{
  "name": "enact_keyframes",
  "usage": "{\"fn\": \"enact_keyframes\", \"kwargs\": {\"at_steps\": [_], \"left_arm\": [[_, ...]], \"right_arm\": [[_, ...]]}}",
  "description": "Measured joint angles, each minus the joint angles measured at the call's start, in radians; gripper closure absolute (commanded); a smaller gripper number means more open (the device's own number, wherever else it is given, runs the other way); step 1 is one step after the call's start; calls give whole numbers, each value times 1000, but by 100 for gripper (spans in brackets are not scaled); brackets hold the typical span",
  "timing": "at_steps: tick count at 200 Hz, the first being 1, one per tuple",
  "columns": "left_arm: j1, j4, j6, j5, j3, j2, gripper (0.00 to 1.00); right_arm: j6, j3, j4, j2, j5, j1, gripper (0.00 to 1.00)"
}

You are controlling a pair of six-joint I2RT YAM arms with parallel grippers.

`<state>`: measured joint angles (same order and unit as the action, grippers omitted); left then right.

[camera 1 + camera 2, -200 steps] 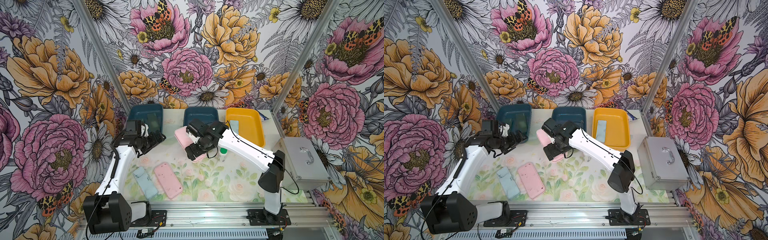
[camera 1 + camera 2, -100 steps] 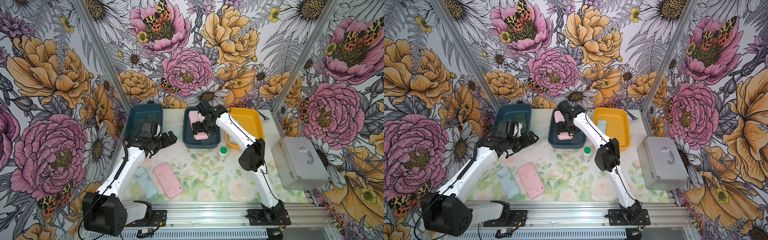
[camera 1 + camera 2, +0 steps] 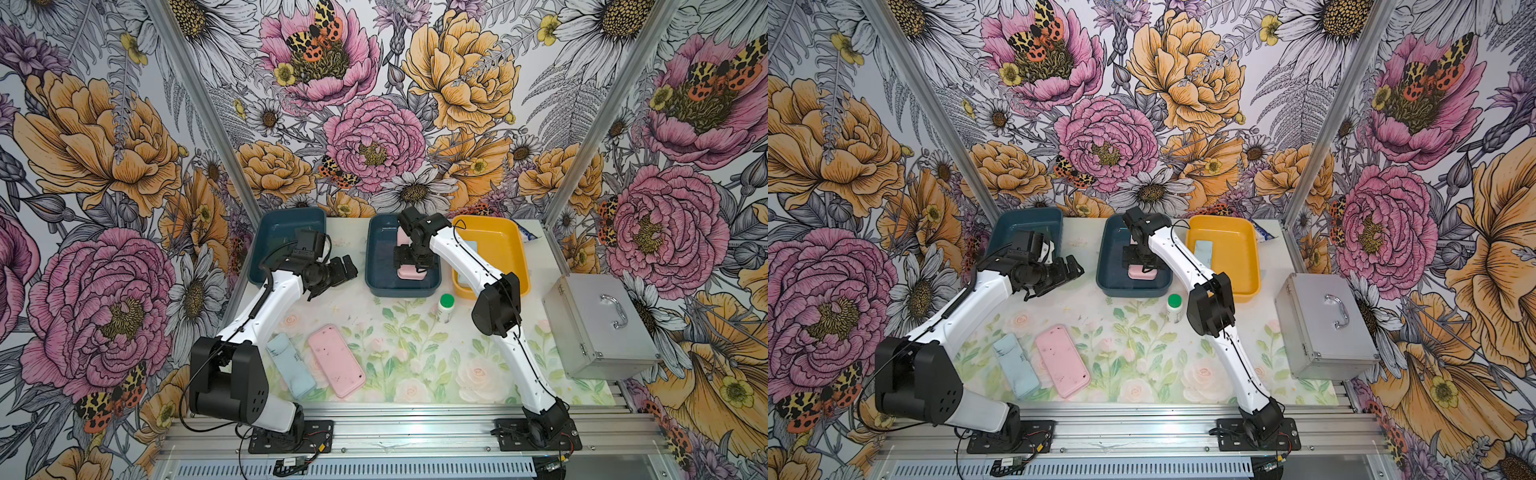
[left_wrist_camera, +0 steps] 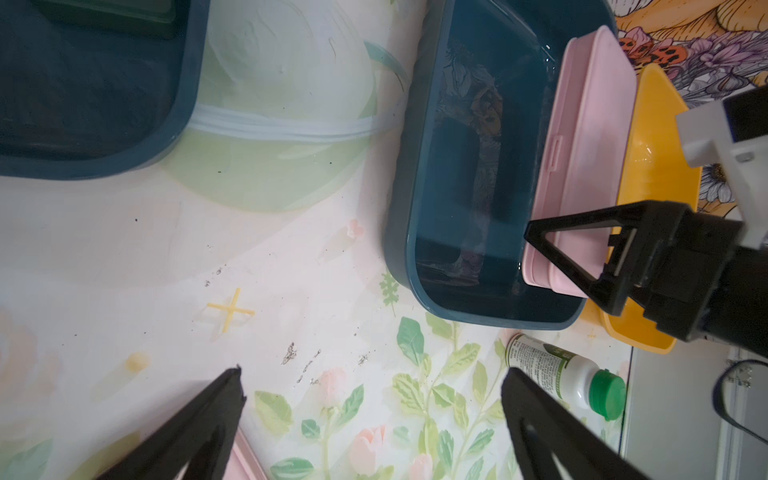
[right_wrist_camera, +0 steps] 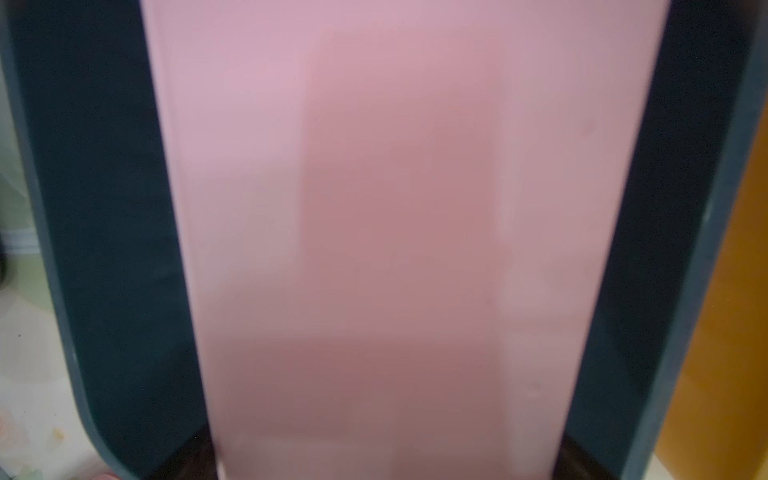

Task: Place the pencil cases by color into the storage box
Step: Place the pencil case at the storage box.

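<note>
Left tray (image 3: 282,220): a dark green case (image 4: 108,16) is seen inside; how many are there cannot be told from these views.
Middle tray (image 3: 380,257): one pink case (image 4: 582,137) is held low inside it, pinched across its width by the right end effector (image 3: 411,259). It is judged not yet released.
Yellow tray (image 3: 498,237): one light blue case (image 3: 1203,251) is lodged.
Worktop (image 3: 415,353): a second pink case (image 3: 336,360) and a second light blue case (image 3: 291,365) lie side by side, unsorted.
Left end effector (image 4: 370,374): spread wide and empty, it is held over the worktop between the left and middle trays.
Progress: judged past halfway; one release and two placements are outstanding.
</note>
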<state>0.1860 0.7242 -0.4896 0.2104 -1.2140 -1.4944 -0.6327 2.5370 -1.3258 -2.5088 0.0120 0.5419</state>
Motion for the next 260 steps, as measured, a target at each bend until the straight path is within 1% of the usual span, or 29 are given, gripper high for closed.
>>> {"fn": "enact_keyframes", "kwargs": {"at_steps": [34,79,104,133,154,156,159,198,225,260], "left_arm": [[0,0,11,5,-30,-36,1],[0,0,25,19,-45,-67,1],[-1,0,26,26,-45,-71,1],[-1,0,28,34,-45,-71,1],[-1,0,29,37,-45,-72,1],[-1,0,29,37,-45,-72,1],[-1,0,29,37,-45,-72,1],[-8,-1,25,32,-41,-72,1],[-31,0,16,24,-10,-72,1],[-35,3,10,21,35,-72,1]], "right_arm": [[-18,2,14,-40,40,-25,31],[-22,2,24,-101,53,-42,31],[-22,2,26,-119,57,-42,29],[-22,2,26,-124,56,-42,14],[-22,2,28,-124,56,-42,5],[-22,2,29,-124,56,-42,2],[-22,2,29,-124,56,-42,1],[-16,4,58,-124,56,-42,1],[-13,7,66,-119,64,-42,1],[5,-11,69,-55,79,-36,0]]}}
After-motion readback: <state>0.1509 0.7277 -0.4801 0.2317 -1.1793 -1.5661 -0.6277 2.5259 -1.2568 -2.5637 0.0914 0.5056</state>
